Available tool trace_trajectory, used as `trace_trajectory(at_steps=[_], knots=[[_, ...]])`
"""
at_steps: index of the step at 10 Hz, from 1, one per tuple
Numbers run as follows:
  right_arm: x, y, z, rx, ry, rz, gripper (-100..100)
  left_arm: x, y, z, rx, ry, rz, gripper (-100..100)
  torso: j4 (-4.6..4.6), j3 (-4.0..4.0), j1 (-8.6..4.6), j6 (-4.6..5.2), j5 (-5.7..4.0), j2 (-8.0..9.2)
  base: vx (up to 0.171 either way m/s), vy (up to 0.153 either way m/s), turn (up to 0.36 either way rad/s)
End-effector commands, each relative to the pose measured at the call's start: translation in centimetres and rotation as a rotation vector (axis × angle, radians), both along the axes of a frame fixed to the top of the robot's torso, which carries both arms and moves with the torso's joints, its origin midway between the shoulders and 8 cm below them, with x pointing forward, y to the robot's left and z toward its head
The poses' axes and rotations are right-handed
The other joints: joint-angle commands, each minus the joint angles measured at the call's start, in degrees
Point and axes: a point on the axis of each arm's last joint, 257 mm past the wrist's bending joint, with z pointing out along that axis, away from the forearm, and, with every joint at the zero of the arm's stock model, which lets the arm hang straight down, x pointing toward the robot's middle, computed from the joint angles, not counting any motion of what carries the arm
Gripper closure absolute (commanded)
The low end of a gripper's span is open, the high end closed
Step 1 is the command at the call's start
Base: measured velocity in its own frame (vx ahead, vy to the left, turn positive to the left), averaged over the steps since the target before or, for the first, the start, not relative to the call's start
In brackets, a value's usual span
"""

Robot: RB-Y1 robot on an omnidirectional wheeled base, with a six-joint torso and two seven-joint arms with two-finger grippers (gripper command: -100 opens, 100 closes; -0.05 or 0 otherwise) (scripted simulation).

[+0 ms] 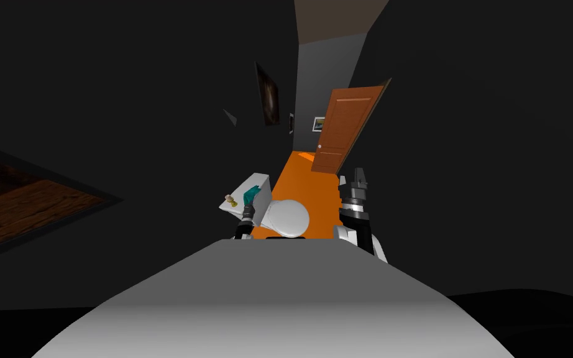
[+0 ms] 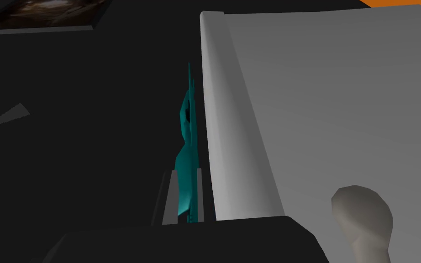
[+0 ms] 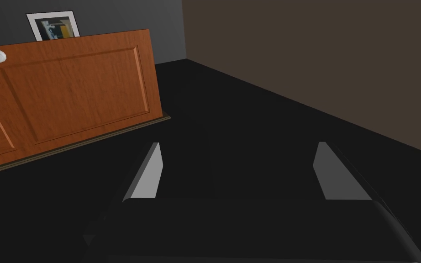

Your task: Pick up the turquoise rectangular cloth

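The turquoise cloth (image 2: 187,169) hangs crumpled and edge-on between the two fingers of my left gripper (image 2: 186,201), which is shut on it. In the head view the cloth (image 1: 251,196) shows as a small teal patch at the left gripper (image 1: 249,204), just above the white toilet tank's lid (image 1: 242,189). The white tank (image 2: 323,105) lies right beside the cloth in the left wrist view. My right gripper (image 1: 358,179) is raised to the right of the toilet, and its fingers (image 3: 149,173) stand wide apart with nothing between them (image 3: 237,171).
A white toilet bowl (image 1: 286,217) stands on the orange floor (image 1: 307,186). A small beige object (image 1: 232,201) sits on the tank lid, seen close in the left wrist view (image 2: 364,219). A brown wooden door (image 1: 344,127) stands ajar ahead. Dark walls close in on both sides.
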Motion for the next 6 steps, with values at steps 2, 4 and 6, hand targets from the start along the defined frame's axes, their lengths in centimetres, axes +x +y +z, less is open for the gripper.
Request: trace_trajectory(at_steps=[2, 4, 6], knots=[[0.00, 0.00, 0.00, 0.000, 0.000, 0.000, 0, 0.04, 0.01, 0.09, 0.001, -0.002, 0.000, 100, -0.04, -0.02, 0.02, 0.00, 0.03, -0.01, 0.000, 0.000, 0.000], [0.00, 0.00, 0.00, 0.000, 0.000, 0.000, 0, 0.04, 0.01, 0.09, 0.001, -0.002, 0.000, 0, -0.04, -0.03, 0.02, 0.00, 0.04, -0.02, 0.000, 0.000, 0.000], [0.00, 0.00, 0.00, 0.000, 0.000, 0.000, 0, 0.04, 0.02, 0.09, 0.001, -0.002, 0.000, 0, -0.04, -0.03, 0.02, 0.00, 0.04, -0.02, 0.000, 0.000, 0.000]])
